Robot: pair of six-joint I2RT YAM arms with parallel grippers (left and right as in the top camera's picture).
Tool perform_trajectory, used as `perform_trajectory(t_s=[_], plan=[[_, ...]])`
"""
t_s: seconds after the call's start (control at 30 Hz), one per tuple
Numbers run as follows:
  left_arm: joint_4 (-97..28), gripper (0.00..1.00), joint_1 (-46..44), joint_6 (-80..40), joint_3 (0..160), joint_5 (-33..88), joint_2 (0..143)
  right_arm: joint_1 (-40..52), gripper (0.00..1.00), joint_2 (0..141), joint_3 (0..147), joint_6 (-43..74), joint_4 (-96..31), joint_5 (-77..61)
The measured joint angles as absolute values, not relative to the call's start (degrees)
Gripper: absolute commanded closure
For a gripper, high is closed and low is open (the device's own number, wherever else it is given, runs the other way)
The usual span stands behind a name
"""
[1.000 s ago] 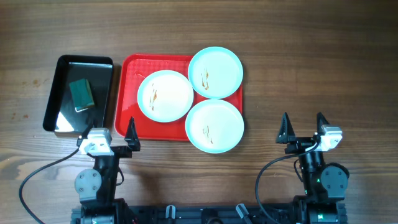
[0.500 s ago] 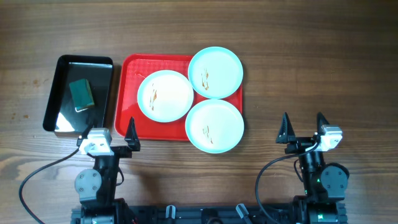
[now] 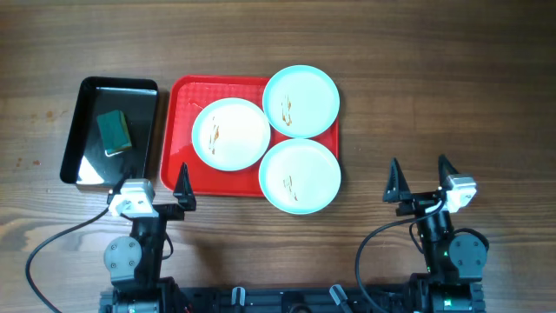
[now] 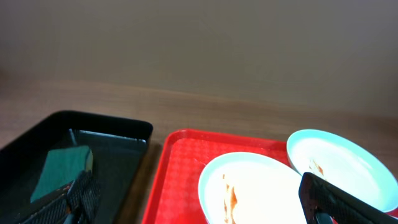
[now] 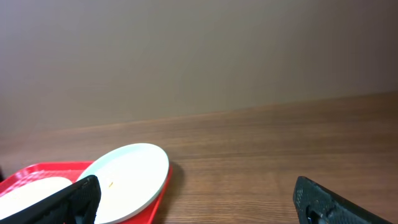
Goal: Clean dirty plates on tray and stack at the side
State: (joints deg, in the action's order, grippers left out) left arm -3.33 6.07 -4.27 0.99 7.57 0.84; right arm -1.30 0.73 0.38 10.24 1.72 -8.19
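Observation:
The red tray [image 3: 178, 130] lies left of centre with three mint-rimmed plates on it. The left plate [image 3: 230, 133], the far right plate [image 3: 301, 101] and the near right plate [image 3: 300, 176] each carry small brown smears. The two right plates overhang the tray's rim. My left gripper [image 3: 149, 178] is open and empty at the tray's near left corner. In the left wrist view [image 4: 199, 196] it faces the left plate [image 4: 255, 186]. My right gripper [image 3: 420, 165] is open and empty over bare wood, right of the tray. Its wrist view [image 5: 196, 199] shows a plate [image 5: 134, 177] at the left.
A glossy black tray [image 3: 87, 96] stands left of the red tray and holds a green sponge [image 3: 113, 132], which also shows in the left wrist view [image 4: 62, 171]. Bare wooden table [image 3: 452, 96] stretches to the right of the red tray.
My right gripper has shifted very slightly to the left. Nothing else has moved.

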Motion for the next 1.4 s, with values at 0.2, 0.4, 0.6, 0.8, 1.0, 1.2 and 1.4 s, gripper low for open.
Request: perform_trajectory(t_s=[0.2,0.4,0.6,0.8,1.0,1.2,1.4], plan=[[-5.2,0.0,6.1,-6.8,8.6,9.6,6.6,-1.3,0.0,2.3,4.8,10.3,1.7,-11.2],[-14.2,0.0,6.1,-7.4,25.1,10.4,22.2,-1.3,0.0,11.0,13.6,10.2,1.7,-14.0],[-27.6,0.0,6.1,-7.7,43.0,10.4,39.0,-1.3,0.0,25.9,25.0,7.6,-2.3,-15.7],[-48.2,0.0,6.1,-7.7,63.8,10.6,58.5,-1.3,0.0,44.7,45.8,5.8,-20.4,-17.0],[-54.9,0.0,6.1,-7.7,71.9,14.3,68.9,-1.3,0.0,50.2,51.3,4.3,-23.8,-17.1],[-54.9,0.0,6.1,-7.7,71.9,16.0,70.2,-1.3,0.0,57.4,51.5,7.9,-23.9,-23.4],[-60.3,0.0,6.1,-9.7,73.8,9.3,72.8,2.4,0.0,68.6,59.3,9.0,-33.4,-26.4]])
